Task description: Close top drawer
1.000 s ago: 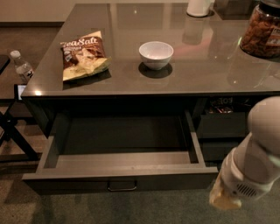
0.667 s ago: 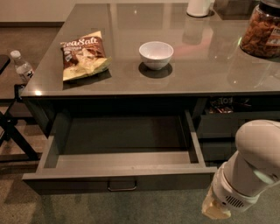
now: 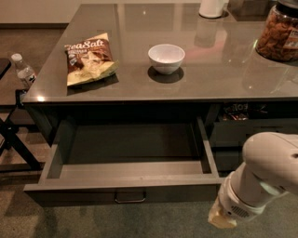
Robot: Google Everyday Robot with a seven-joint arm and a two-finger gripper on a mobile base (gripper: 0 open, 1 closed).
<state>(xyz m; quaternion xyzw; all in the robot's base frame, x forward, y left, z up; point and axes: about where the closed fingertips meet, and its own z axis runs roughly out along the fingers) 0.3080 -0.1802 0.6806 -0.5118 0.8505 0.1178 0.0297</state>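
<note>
The top drawer (image 3: 130, 183) is pulled far out from under the grey counter, wide and dark grey, with grey inner walls and nothing inside. Its small bar pull (image 3: 130, 198) sits at the centre of the front panel near the bottom of the view. My white arm (image 3: 265, 179) comes in from the lower right. The gripper (image 3: 222, 218) is at the arm's lower end, just right of and below the drawer's front right corner, apart from it.
On the counter (image 3: 219, 79) lie a chip bag (image 3: 89, 58), a white bowl (image 3: 166, 57), a snack jar (image 3: 280, 32) at the far right and a white container (image 3: 213, 8) at the back. A water bottle (image 3: 23, 70) and dark stand (image 3: 14, 139) are at left. A narrower drawer (image 3: 251, 125) sits right.
My arm has moved down and slightly left, bringing the gripper lower near the drawer's front right corner. The drawer has not moved.
</note>
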